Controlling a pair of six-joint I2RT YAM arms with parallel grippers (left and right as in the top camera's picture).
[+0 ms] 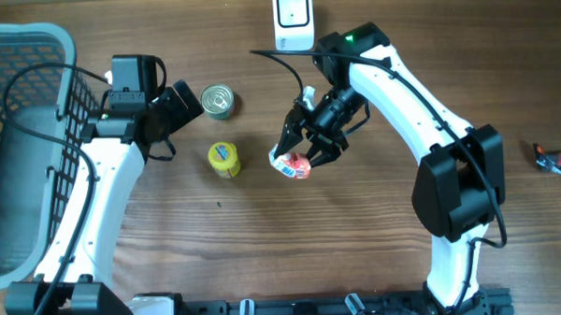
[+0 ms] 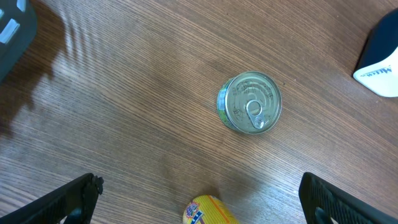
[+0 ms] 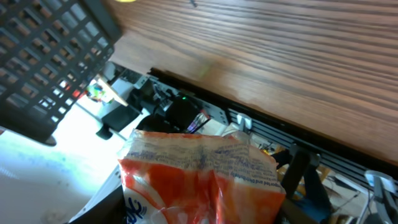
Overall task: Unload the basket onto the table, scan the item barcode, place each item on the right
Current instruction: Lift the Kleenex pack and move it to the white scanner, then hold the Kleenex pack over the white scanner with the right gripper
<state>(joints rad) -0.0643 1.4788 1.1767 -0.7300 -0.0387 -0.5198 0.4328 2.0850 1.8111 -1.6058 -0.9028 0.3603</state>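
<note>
The item is a red and white crinkled snack packet (image 1: 295, 165), and my right gripper (image 1: 304, 149) is shut on it near the middle of the table. In the right wrist view the packet (image 3: 199, 177) fills the lower centre between dark fingers (image 3: 298, 180), its sealed top edge covered in small print. I cannot pick out a barcode. A white scanner (image 1: 292, 19) stands at the table's far edge, behind the right arm. My left gripper (image 1: 187, 101) is open, hovering beside a tin can, with its fingers (image 2: 68, 199) wide apart and nothing between them.
A tin can (image 1: 218, 101) with a pull tab (image 2: 252, 102) and a yellow tub (image 1: 224, 159) stand left of centre. A grey mesh basket (image 1: 15, 54) fills the left edge. A small red and black object (image 1: 557, 159) lies at the right edge.
</note>
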